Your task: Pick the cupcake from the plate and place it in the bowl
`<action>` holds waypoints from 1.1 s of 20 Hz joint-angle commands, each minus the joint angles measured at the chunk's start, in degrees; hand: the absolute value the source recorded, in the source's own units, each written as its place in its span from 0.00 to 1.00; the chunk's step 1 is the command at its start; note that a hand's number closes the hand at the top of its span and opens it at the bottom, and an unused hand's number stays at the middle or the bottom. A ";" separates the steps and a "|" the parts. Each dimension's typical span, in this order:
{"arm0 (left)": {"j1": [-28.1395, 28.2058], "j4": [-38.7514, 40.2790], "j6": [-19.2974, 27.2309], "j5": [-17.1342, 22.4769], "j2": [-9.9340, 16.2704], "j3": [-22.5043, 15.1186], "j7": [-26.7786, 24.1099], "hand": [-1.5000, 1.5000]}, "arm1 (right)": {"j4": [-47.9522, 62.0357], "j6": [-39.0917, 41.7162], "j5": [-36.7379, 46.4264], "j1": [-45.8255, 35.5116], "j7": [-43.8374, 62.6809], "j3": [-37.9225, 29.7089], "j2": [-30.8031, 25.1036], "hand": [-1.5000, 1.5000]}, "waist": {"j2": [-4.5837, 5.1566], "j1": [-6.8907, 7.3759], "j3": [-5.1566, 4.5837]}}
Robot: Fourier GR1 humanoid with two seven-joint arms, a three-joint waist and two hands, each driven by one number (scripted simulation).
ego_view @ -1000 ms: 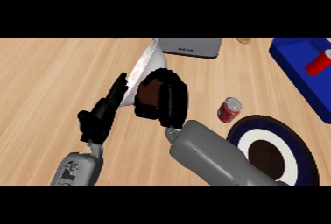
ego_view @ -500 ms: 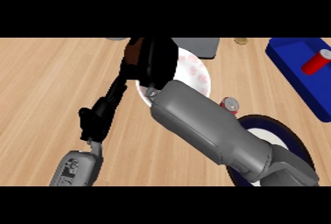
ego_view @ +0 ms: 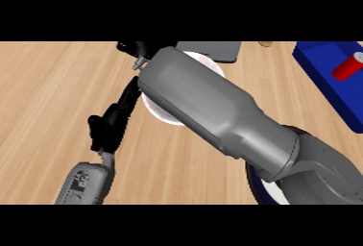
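Observation:
My right forearm (ego_view: 212,110) runs diagonally across the middle of the head view and hides most of the scene. My right hand (ego_view: 133,48) shows only as a black sliver at the upper edge, past the far side of the white bowl (ego_view: 157,109). Just a strip of the bowl's rim peeks out from under the arm. The cupcake is hidden from me. A piece of the dark blue plate (ego_view: 260,189) with its white ring shows at the lower right, under my elbow. My left hand (ego_view: 112,122) rests open, fingers up, left of the bowl.
A blue tray (ego_view: 333,89) holding a red can (ego_view: 347,67) lies at the right edge. A grey block (ego_view: 212,49) sits at the back, beyond the bowl. Bare wooden counter stretches to the left.
My right arm has stretched farther away over the bowl, and its hand has moved up to the view's upper edge. The arm now covers the small red can beside the plate. The left hand stays put.

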 commanded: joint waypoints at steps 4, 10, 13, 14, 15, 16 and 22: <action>0.94 0.40 -0.07 -0.22 -0.20 -0.46 -0.50 0.50 | 7.89 11.04 -0.14 -5.35 16.04 3.85 0.33 1.00 | 0.27 -0.59 0.04; 0.60 -0.74 1.30 -0.79 0.34 0.67 -0.08 0.50 | 10.89 9.58 -1.08 -1.31 16.14 6.31 0.33 1.00 | 0.59 -2.07 0.30; 0.49 0.21 -0.76 1.50 2.49 3.35 -0.57 0.50 | 11.45 8.88 -1.32 0.01 16.13 6.87 0.33 1.00 | 0.58 -2.68 0.32; 2.37 -0.74 0.89 0.03 0.26 1.03 -0.75 0.50 | 11.83 9.24 -1.24 -0.03 16.12 6.90 0.32 1.00 | 0.30 -3.04 0.37; 2.80 -0.56 -0.72 1.25 2.24 2.76 -2.49 0.50 | 12.25 8.42 -1.07 1.62 16.12 7.54 0.32 1.00 | 0.49 -2.81 0.33; 1.89 -0.29 0.58 0.35 1.01 1.95 -1.11 0.50 | 11.82 7.91 -0.49 4.00 16.12 9.07 0.32 1.00 | 0.55 -3.40 0.39; 2.88 -2.76 0.91 0.93 0.78 2.19 -0.45 0.50 | 11.22 6.05 -1.53 10.23 16.09 9.09 0.32 1.00 | 0.36 -3.88 0.49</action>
